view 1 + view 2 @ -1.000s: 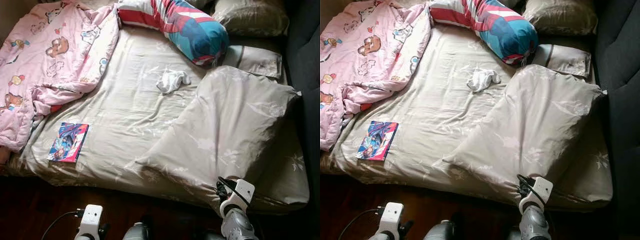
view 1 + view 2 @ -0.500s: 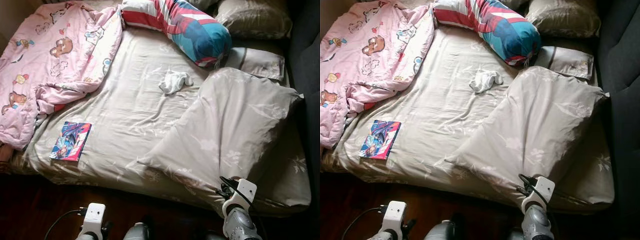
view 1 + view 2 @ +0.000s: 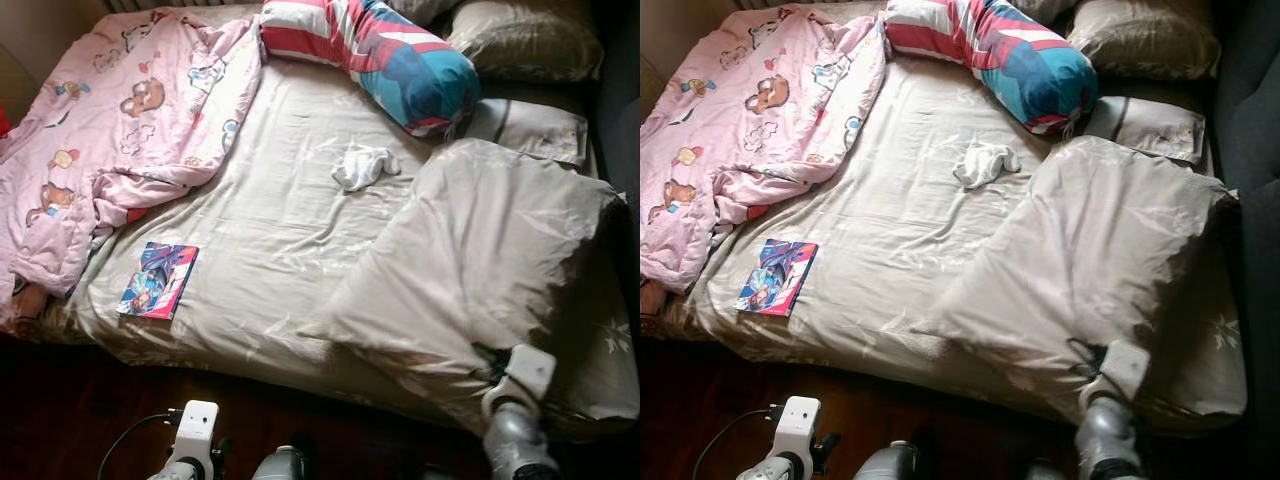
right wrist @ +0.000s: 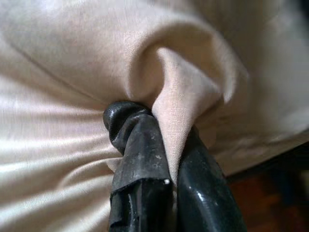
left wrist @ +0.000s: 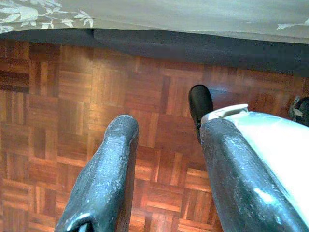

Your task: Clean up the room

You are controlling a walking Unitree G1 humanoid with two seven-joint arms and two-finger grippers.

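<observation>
The right gripper [image 4: 166, 159], pinching the beige duvet [image 3: 480, 250], has pushed further right (left gripper [image 5: 164, 169] spread, idle).

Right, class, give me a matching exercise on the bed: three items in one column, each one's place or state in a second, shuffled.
1. thin colourful comic book
2. crumpled white cloth
3. folded beige floral duvet

a. pinched in the right end effector
b. flat near the bed's front edge
c. mid-mattress, below the striped bolster pillow

Pairs: 1-b, 2-c, 3-a
</observation>
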